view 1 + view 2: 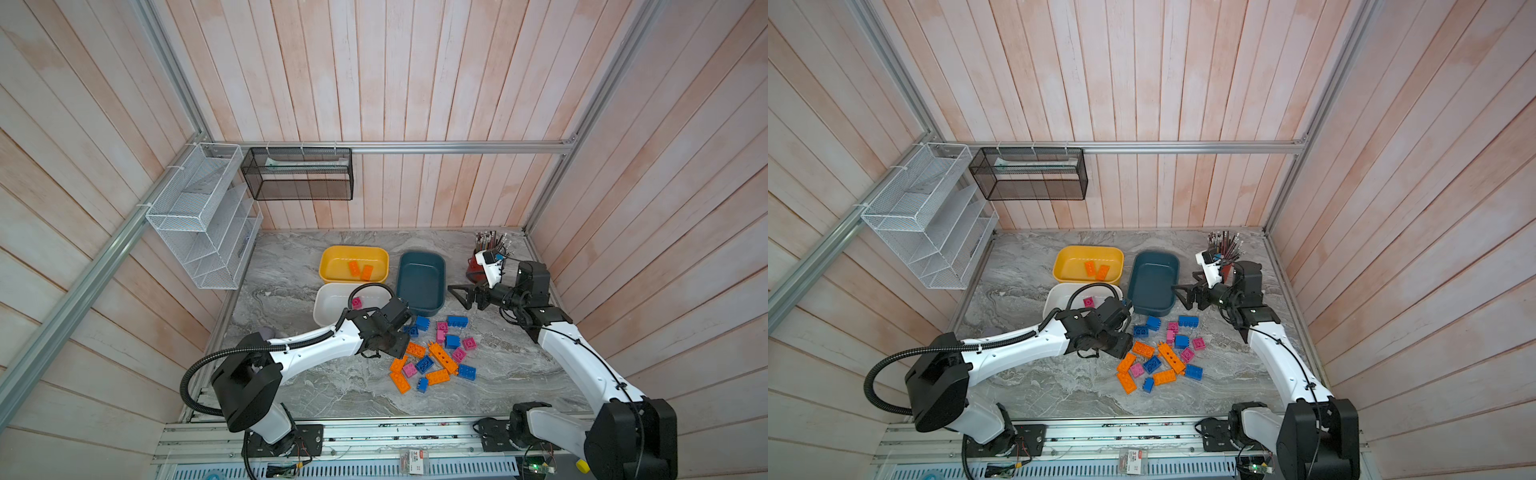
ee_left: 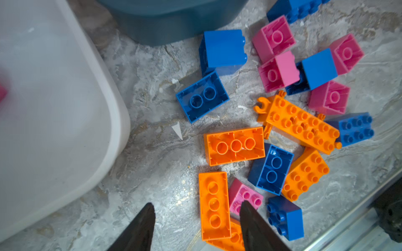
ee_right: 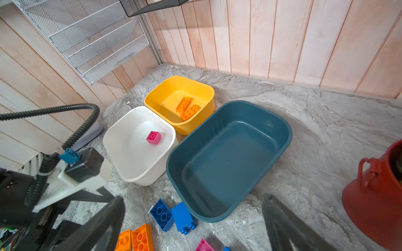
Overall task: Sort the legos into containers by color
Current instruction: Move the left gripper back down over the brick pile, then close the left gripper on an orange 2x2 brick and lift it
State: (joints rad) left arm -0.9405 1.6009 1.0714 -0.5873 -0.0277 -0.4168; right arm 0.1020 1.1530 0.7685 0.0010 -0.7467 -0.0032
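- In both top views the right pincer hangs spread wide just beside the teal tub. The loose legos lie on the worktop toward its arm's base.
- Left wrist: the left pincer is spread and grips nothing. An orange lego shows between its fingers.
- Right wrist: beyond the right pincer, the white tub holds a pink lego, and the yellow tub holds two orange ones.

Our tool stands wide open above the worktop.
Just ahead we see the teal tub; beyond it, the white tub holding one pink brick, the yellow tub two orange bricks.
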